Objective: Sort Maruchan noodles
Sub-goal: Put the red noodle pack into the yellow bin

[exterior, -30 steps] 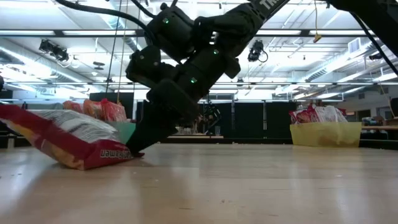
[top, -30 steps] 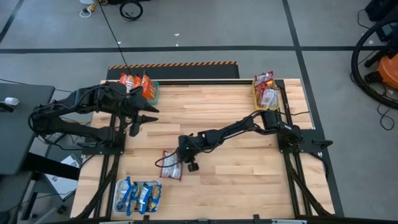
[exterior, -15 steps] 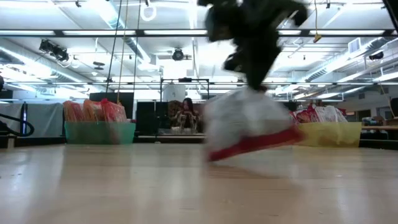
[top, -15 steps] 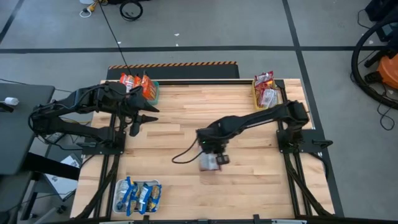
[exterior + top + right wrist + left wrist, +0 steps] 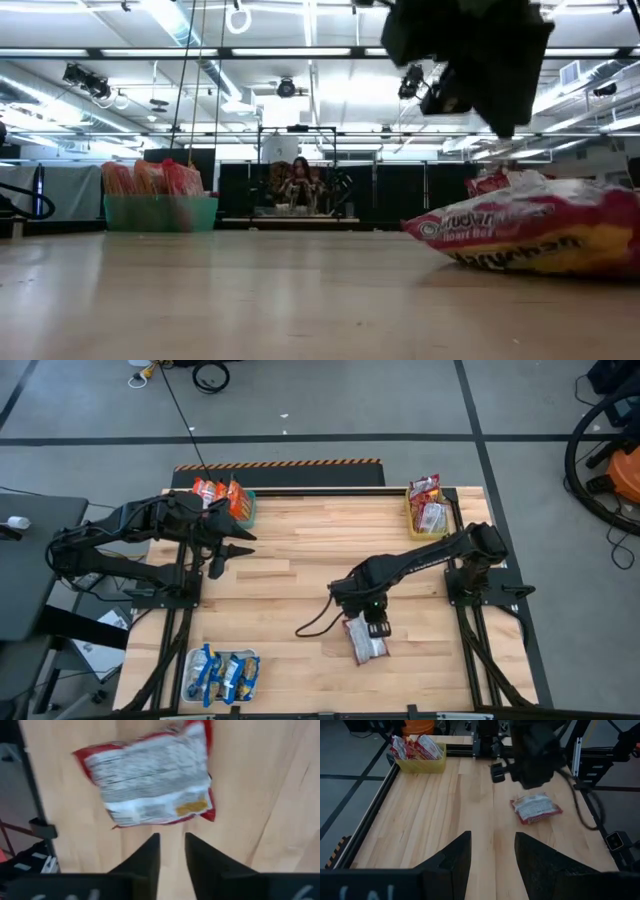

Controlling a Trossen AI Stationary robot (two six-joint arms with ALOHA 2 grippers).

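— Is the right gripper (image 5: 376,622) holding the red-and-white ramen packet (image 5: 364,638)?
— No: its wrist view shows fingers slightly apart, empty, with the packet flat on the table (image 5: 300,560) beyond. The low view cuts that off.
— The left gripper (image 5: 232,550)?
— Partly open, empty, near the teal tray (image 5: 246,510).

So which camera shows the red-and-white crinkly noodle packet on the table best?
The right wrist view: the red-and-white crinkly plastic noodle packet is large in it and unobstructed, only its top corner cut off. The high view and left wrist view show it small; the low view shows only its side.
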